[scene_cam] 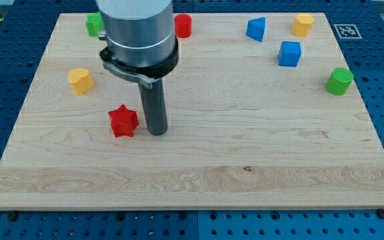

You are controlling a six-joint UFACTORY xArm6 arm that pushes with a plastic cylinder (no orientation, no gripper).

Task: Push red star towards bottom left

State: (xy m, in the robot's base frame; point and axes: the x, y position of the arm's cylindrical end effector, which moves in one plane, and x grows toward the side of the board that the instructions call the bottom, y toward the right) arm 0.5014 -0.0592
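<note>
**Left of centre: tip beside red star**

On the wooden board [259,153], my tip [157,133] stands just to the view's right of the red star [123,122]; contact cannot be judged. Tool is a bare rod, holding nothing. Star lies left of centre. Yellow block [81,81] sits toward the upper left of the star. Red block [183,25], green block [95,24] near the top edge. Two blue blocks [289,53] lie close together at upper right.
</note>
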